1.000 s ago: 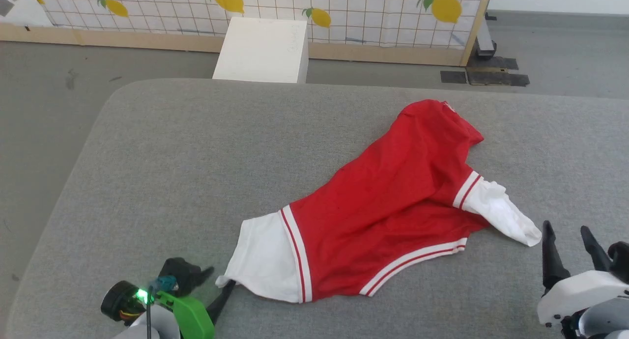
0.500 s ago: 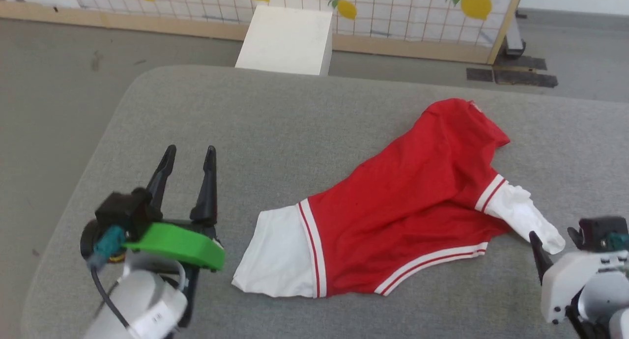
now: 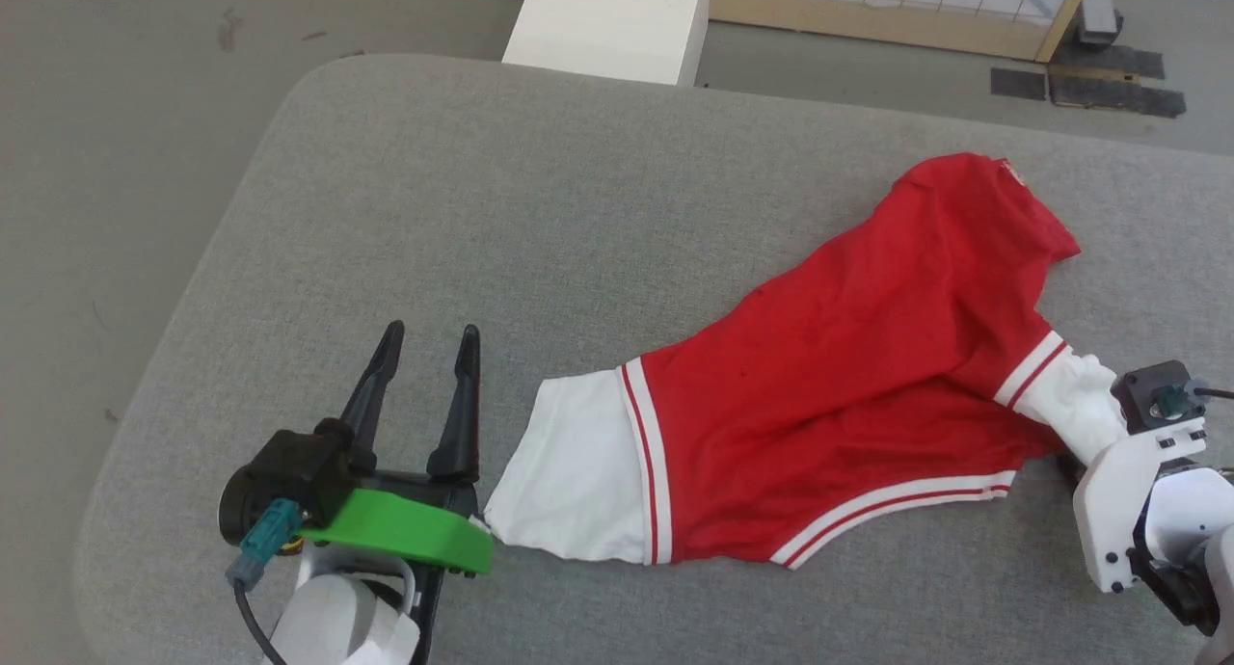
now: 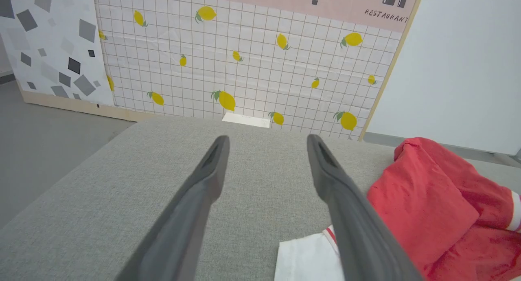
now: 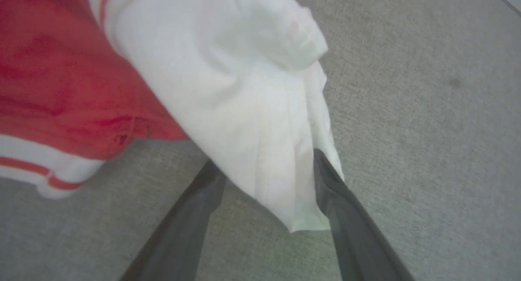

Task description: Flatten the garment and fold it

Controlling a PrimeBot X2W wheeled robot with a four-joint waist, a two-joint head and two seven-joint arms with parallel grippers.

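Note:
The garment, red with white sleeves and striped trim, lies crumpled and slanted across the grey table. My left gripper stands open just left of the left white sleeve, with nothing between its fingers. In the left wrist view that sleeve shows behind the right-hand finger. My right gripper is open at the tip of the right white sleeve, and the cloth hangs between its spread fingers. In the head view its white wrist sits right below that sleeve.
A white box stands on the floor beyond the table's far edge. A lemon-print panel with a wooden frame rises behind it. The table's rounded left corner drops to grey floor.
The head camera has tilted down. My left gripper opened, let go of the left sleeve's corner and rose beside it. My right gripper moved down onto the right sleeve's tip.

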